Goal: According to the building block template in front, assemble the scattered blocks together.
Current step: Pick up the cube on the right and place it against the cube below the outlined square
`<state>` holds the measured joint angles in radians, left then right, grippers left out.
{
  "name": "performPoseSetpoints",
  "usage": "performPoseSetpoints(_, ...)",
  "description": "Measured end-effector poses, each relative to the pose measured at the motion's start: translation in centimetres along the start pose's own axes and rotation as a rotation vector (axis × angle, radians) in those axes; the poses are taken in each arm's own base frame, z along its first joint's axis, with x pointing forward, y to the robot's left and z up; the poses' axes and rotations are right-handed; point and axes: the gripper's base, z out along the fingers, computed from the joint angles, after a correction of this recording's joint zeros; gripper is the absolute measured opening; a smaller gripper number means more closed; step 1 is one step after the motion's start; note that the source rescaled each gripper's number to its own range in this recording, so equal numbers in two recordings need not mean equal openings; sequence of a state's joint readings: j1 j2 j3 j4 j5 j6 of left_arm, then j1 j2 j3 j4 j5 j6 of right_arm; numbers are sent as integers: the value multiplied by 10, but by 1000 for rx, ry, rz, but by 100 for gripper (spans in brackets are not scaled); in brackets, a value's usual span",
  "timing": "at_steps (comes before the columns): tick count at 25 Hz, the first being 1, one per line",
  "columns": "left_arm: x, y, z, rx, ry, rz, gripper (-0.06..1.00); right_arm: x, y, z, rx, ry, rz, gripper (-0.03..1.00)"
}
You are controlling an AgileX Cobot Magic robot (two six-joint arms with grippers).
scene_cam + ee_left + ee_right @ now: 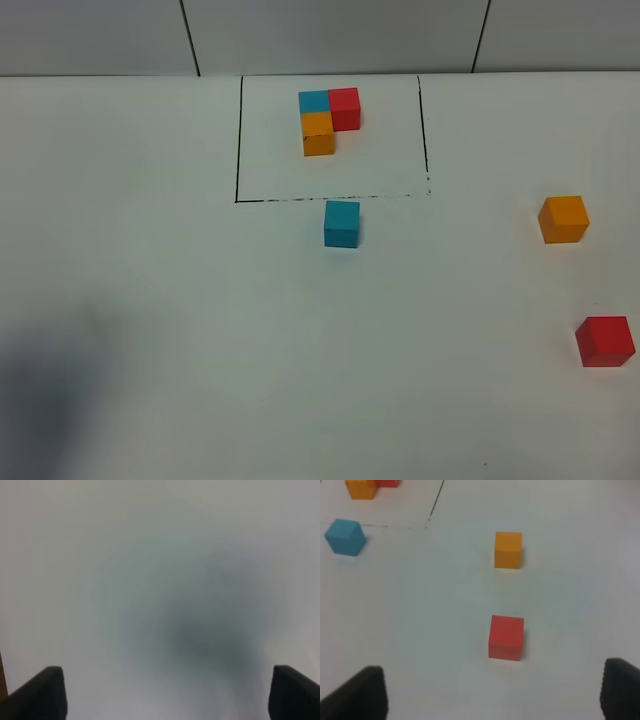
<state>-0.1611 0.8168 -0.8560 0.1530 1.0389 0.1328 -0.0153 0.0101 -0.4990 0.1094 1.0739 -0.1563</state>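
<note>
The building block template (328,118) is an L of joined blue, red and orange cubes inside a black-lined rectangle at the far middle of the table. Its orange and red cubes (362,487) show partly in the right wrist view. The scattered blocks lie apart: a teal one (341,223) (345,537) just outside the rectangle's near line, an orange one (564,219) (508,550) at the right, and a red one (605,341) (506,637) nearer on the right. My right gripper (490,700) is open, short of the red block. My left gripper (167,700) is open over bare, blurred table. Neither gripper shows in the exterior view.
The black-lined rectangle (238,140) marks the template's area on the white table (150,280). A dark shadow (50,390) lies on the table's near left. A tiled wall (330,35) rises behind the table's far edge.
</note>
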Motion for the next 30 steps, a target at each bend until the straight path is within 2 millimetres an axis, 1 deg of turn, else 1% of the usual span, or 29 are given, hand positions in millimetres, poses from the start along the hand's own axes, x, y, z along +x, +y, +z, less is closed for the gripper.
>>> performPoseSetpoints(5, 42, -7, -8, -13, -93, -88, 89, 0, 0, 0, 0, 0, 0, 73)
performPoseSetpoints(9, 66, -12, -11, -17, -156, -115, 89, 0, 0, 0, 0, 0, 0, 73)
performPoseSetpoints(12, 80, -17, -15, 5, -212, -121, 89, 0, 0, 0, 0, 0, 0, 73)
performPoseSetpoints(16, 95, -26, -19, 68, -276, -103, 89, 0, 0, 0, 0, 0, 0, 73)
performPoseSetpoints(22, 116, -36, -13, 110, -321, -70, 89, 0, 0, 0, 0, 0, 0, 73)
performPoseSetpoints(30, 131, -41, -22, 114, -427, -41, 86, 0, 0, 0, 0, 0, 0, 73)
